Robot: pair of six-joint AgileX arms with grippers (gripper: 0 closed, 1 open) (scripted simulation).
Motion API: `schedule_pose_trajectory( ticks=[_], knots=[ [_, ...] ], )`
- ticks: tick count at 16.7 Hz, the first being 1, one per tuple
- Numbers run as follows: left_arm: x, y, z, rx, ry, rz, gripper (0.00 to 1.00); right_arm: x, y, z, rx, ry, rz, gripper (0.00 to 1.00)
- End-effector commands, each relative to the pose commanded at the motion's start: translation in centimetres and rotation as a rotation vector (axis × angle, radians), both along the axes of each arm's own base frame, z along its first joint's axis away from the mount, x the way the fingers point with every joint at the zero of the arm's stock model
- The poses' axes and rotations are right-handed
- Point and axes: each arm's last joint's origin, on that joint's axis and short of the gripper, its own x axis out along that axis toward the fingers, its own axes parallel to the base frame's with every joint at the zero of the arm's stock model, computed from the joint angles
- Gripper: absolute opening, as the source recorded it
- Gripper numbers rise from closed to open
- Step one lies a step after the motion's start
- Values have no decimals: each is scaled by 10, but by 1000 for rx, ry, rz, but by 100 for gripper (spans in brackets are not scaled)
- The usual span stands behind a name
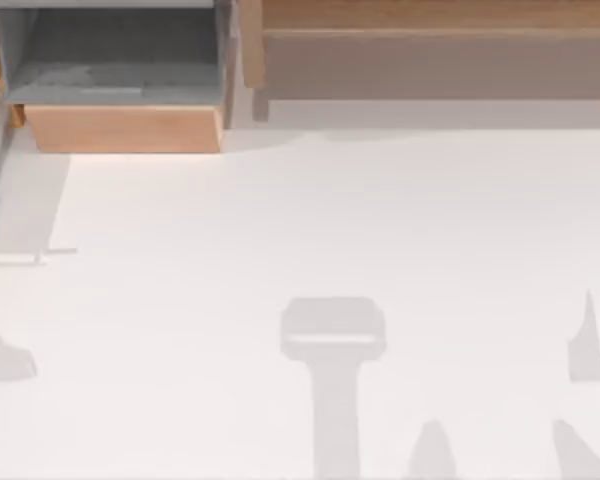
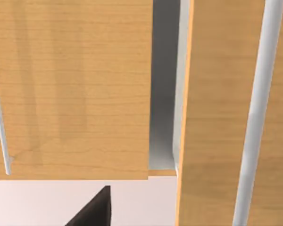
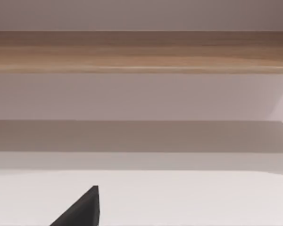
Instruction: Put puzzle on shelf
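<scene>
**Shelf sitting at the back of the white desk**

The long brown shelf (image 1: 430, 15) is sitting along the back right of the desk (image 1: 310, 220). A grey cubby (image 1: 120, 60) with a light-wood front is sitting at the back left. I cannot tell how either end effector is standing.

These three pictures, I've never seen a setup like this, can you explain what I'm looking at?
It is a simulated two-armed AgileX robot at a white table. The top view looks down from above: at the back left is a grey-walled cubby with a light-wood front board, at the back right the long brown shelf. Grey shadows of the arms fall on the table. The other two pictures come from cameras on each wrist. The left wrist view faces light wooden panels, the right wrist view faces the shelf. A dark tip of each arm's jaws pokes in at the bottom. Nothing is visibly held.
</scene>
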Motion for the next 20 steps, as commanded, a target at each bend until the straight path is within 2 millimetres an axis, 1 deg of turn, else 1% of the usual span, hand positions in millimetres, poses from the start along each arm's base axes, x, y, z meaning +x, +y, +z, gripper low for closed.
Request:
schedule_pose_trajectory(
  ticks=[5, 10, 14, 15, 17, 20],
  knots=[
    [-1, 0, 0, 2, -2, 0, 100, 0, 0, 0, 0, 0, 0, 100],
    [-19, 0, 0, 1, -1, -1, 100, 0, 0, 0, 0, 0, 0, 100],
    [-18, 0, -1, -2, 2, -4, 100, 0, 0, 0, 0, 0, 0, 100],
    [-18, 2, 0, -3, 2, 6, 100, 0, 0, 0, 0, 0, 0, 100],
    [-16, 15, 3, -13, 4, 53, 100, 0, 0, 0, 0, 0, 0, 100],
    [-11, 51, 11, -58, 18, 176, 100, 0, 0, 0, 0, 0, 0, 100]
  ],
)
